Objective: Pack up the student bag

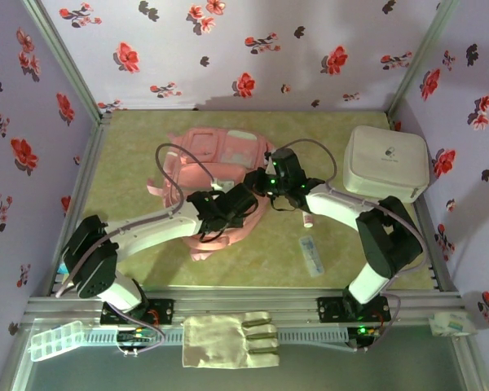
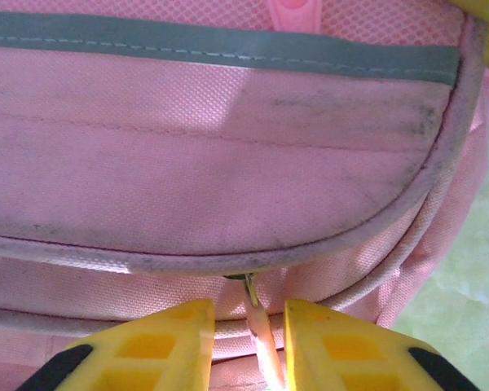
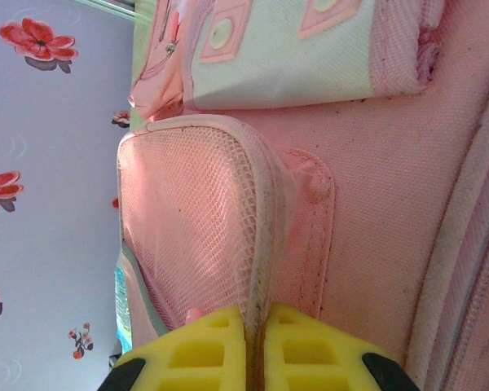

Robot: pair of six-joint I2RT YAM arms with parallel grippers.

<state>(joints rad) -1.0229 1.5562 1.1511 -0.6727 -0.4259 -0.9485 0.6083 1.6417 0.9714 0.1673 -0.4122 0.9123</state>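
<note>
The student bag point(image 1: 216, 151), soft pink fabric, lies flat with its front up, left of the white box point(image 1: 385, 163). Its mint-green panel point(image 3: 277, 49) sits beside a mesh side pocket point(image 3: 196, 236). The grey-trimmed front pocket point(image 2: 228, 163) looks smudged.

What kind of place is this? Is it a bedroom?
Probably not: it looks like a small robot test booth. Flowered walls box in a green table, and two robot arms are bolted at its near edge, reaching a pink backpack.
</note>
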